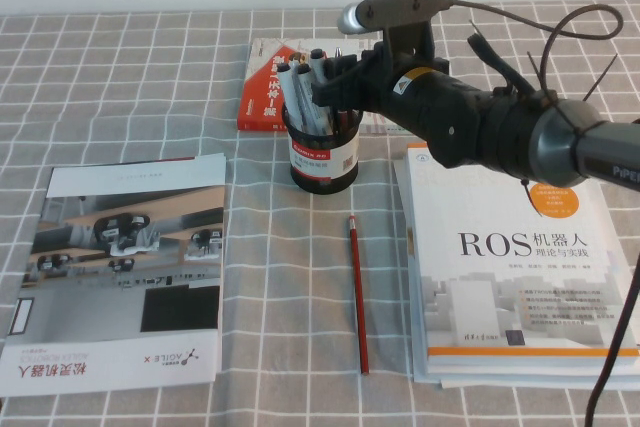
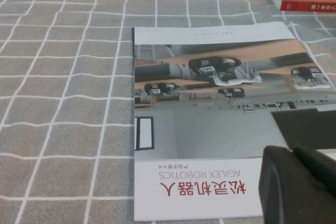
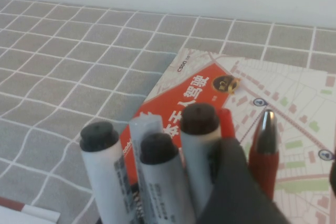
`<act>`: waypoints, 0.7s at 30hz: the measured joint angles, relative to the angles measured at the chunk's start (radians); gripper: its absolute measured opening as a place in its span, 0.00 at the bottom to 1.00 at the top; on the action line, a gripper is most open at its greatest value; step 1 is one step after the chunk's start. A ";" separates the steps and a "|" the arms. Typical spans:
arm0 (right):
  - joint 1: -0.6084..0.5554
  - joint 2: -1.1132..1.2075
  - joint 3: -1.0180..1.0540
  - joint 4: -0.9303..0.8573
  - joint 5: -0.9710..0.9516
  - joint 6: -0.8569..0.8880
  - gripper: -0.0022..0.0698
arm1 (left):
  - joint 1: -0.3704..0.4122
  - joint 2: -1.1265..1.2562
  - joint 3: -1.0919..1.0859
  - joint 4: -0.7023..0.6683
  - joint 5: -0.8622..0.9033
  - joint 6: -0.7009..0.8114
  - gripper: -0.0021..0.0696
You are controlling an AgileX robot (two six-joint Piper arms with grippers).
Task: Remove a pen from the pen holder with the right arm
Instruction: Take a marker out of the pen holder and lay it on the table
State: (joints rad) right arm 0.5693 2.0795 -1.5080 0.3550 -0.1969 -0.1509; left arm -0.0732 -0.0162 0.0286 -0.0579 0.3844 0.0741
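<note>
A black mesh pen holder (image 1: 323,152) stands at the table's middle back, holding several grey markers (image 1: 300,87) with dark caps. My right gripper (image 1: 345,82) reaches in from the right and sits among the pen tops above the holder. In the right wrist view a red pen (image 3: 265,150) with a silver tip stands between my right gripper's (image 3: 283,182) two spread fingers. One dark finger (image 3: 231,192) lies against a grey marker (image 3: 202,156), and the other shows only at the frame's edge. My left gripper (image 2: 302,187) hangs shut and empty over a brochure.
A red pencil (image 1: 358,292) lies in front of the holder. A stack topped by a white ROS book (image 1: 510,257) lies to the right, a brochure (image 1: 125,267) to the left, and a red-and-white book (image 1: 262,92) behind the holder.
</note>
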 joint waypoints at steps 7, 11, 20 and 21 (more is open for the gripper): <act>0.002 0.025 -0.032 0.000 0.002 0.000 0.49 | 0.000 0.000 0.000 0.000 0.000 0.000 0.02; 0.002 0.026 -0.032 0.000 0.002 0.000 0.47 | 0.000 0.000 0.000 0.000 0.000 0.000 0.02; 0.002 0.026 -0.032 0.000 0.004 0.000 0.33 | 0.000 0.000 0.000 0.000 0.000 0.000 0.02; 0.002 0.026 -0.032 0.000 0.004 0.000 0.33 | 0.000 0.000 0.000 0.000 0.000 0.000 0.02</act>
State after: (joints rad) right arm 0.5708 2.1058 -1.5396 0.3550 -0.1928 -0.1509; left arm -0.0732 -0.0162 0.0286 -0.0579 0.3844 0.0741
